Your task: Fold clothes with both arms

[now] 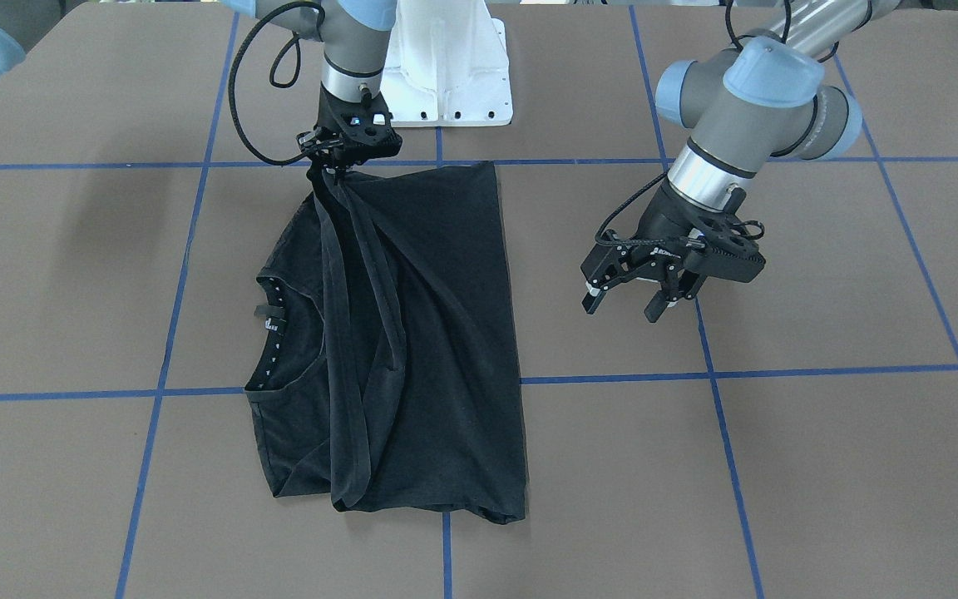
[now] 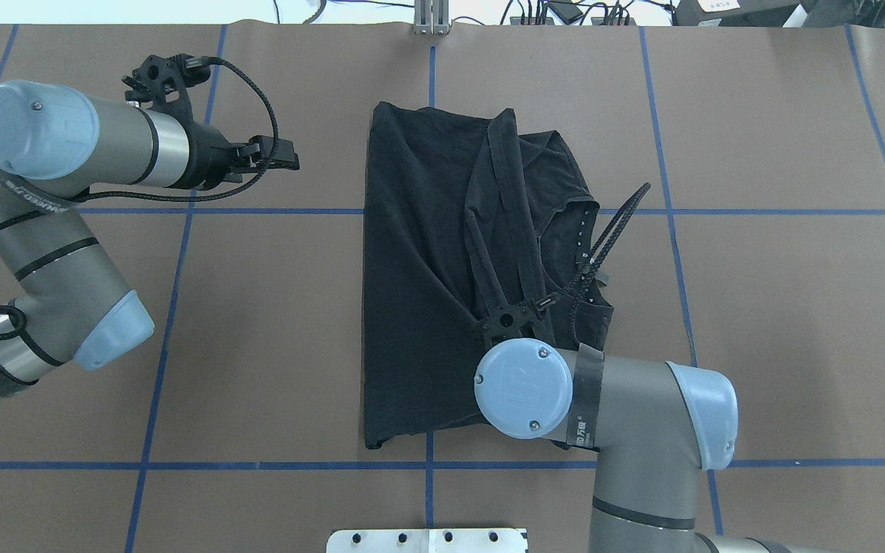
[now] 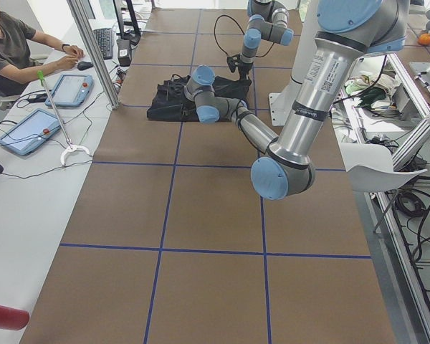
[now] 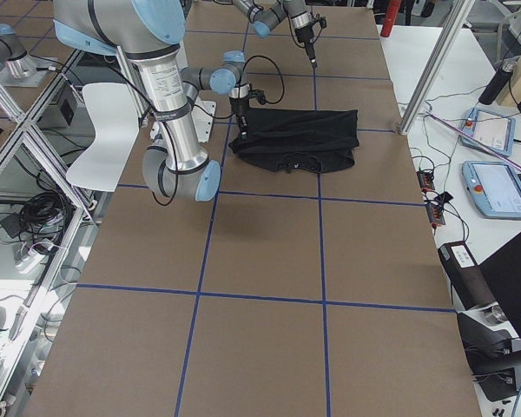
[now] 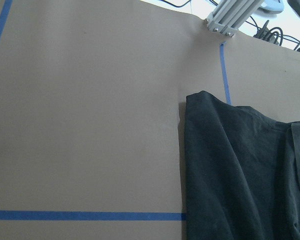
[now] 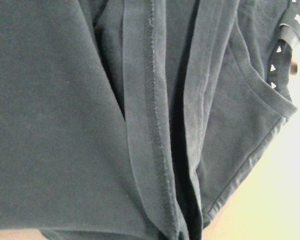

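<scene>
I see the black T-shirt lying in the middle of the bench, partly folded, with its collar toward the robot's right side. The right fingers are closed on a bunch of fabric at the edge nearest the robot and hold it lifted, with taut folds running down. The left fingers are spread wide and empty, hovering beside the T-shirt without touching it.

Left grey-and-silver jointed arm and right grey-and-silver jointed arm: light blue joint caps with two screws, black braided cables, black lettered band. White bolted pedestal base at 12 o'clock, front-facing view.
</scene>
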